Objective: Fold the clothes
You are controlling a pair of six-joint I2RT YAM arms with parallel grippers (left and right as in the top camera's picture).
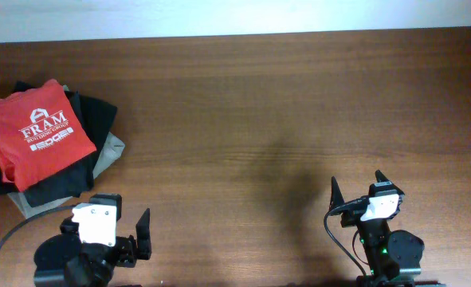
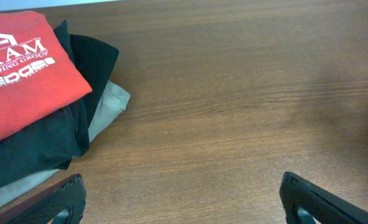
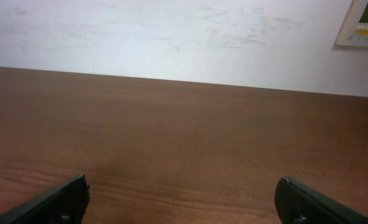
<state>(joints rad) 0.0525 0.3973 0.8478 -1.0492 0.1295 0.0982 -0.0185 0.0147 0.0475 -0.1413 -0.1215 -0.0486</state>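
So here's where we're at: the red-orange T-shirt (image 1: pixel 34 131) sits at the left edge of the overhead frame, folded into a rough square with the white FRAM logo (image 1: pixel 45 123) facing up. It lies on top of a small pile, with a black garment (image 1: pixel 100 119) sticking out under it on the right and lower sides, and a beige garment (image 1: pixel 112 151) peeking out at the bottom of the stack. In the left wrist view the same pile fills the upper left corner, shirt on top

The left jaws are at the lower left of the overhead frame, just below the pile, spread wide apart with nothing between them and not touching the fabric. The right jaws are at the lower right, well apart from the clothes, also wide apart and holding nothing, over bare brown bench (image 1: pixel 259 104)

From the right wrist view we only get wood grain, a pale wall (image 3: pixel 171 37) behind it, and a beige wall panel (image 3: pixel 363 25) in the upper right corner
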